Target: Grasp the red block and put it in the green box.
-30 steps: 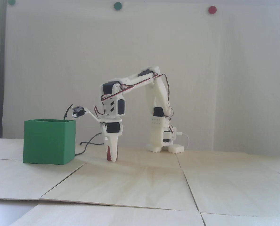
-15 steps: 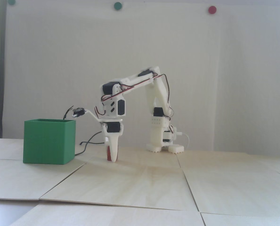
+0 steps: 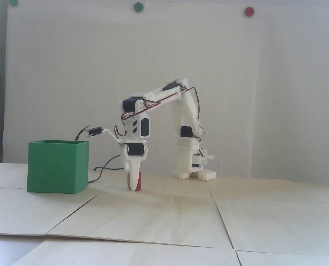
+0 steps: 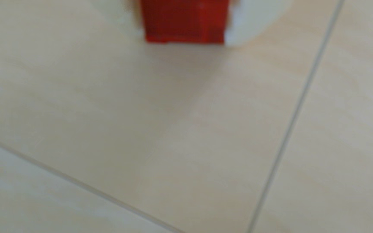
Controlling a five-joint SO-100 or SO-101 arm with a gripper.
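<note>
Pale wooden table (image 3: 181, 216), jaws (image 3: 133, 188) around red block (image 4: 184, 22), green box (image 3: 56, 166) nearby.

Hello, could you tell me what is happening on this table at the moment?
A white robot arm has its gripper pointed down at the red block on the wooden table. In the wrist view the white jaws sit on either side of the block, which appears to rest on the table. The green box stands apart, left in the fixed view.

White printed arm (image 3: 164, 94), black servos, red-black cables, tapered white pincer (image 3: 133, 186).
</note>
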